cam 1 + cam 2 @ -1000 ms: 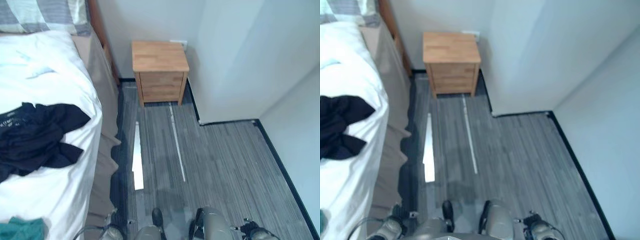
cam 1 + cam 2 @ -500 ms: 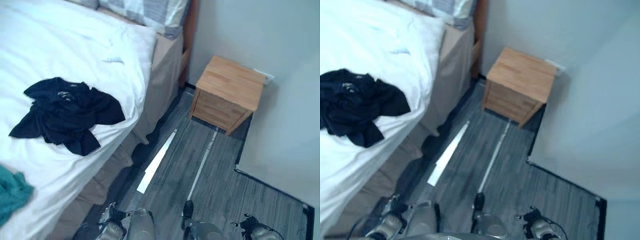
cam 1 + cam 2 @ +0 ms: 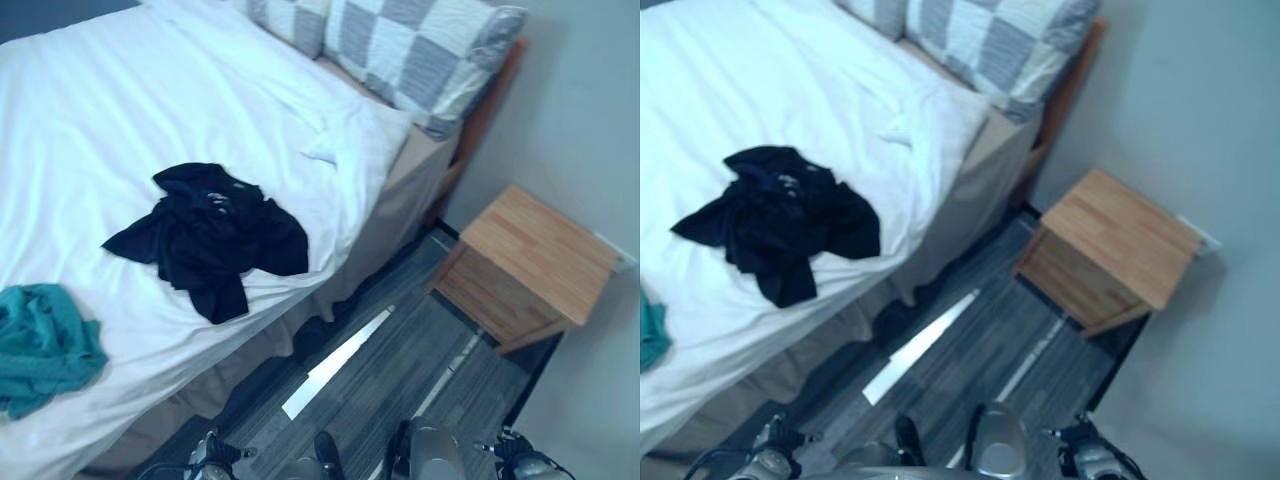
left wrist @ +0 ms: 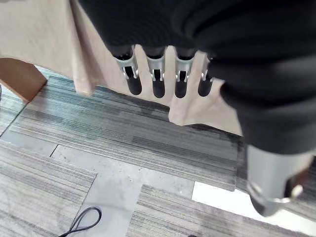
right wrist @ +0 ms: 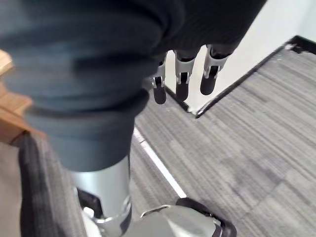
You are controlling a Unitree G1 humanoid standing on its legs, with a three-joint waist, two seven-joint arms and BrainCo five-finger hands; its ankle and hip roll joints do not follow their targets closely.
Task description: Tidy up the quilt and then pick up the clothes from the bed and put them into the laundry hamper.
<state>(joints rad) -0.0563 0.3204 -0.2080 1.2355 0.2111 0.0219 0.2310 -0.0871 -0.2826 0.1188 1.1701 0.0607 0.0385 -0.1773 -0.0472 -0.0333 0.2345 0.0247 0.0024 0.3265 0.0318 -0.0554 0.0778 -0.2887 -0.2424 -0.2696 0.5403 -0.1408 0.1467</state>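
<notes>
White quilt (image 3: pixel 120 110), black clothes (image 3: pixel 210 235), teal garment (image 3: pixel 40 345)

Smooth white cloth quilt (image 3: pixel 120 110), matt wooden nightstand (image 3: pixel 530 265), striped grey floor (image 3: pixel 400 390).

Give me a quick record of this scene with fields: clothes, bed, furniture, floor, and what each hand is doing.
clothes: black garment crumpled mid-bed; teal garment nearer the robot, toward the foot end
bed: white quilt, checked pillows at the head
furniture: wooden nightstand beside the bed
floor: grey striped planks
left hand: open, empty, hanging above the floor
right hand: open, empty, hanging above the floor
</notes>
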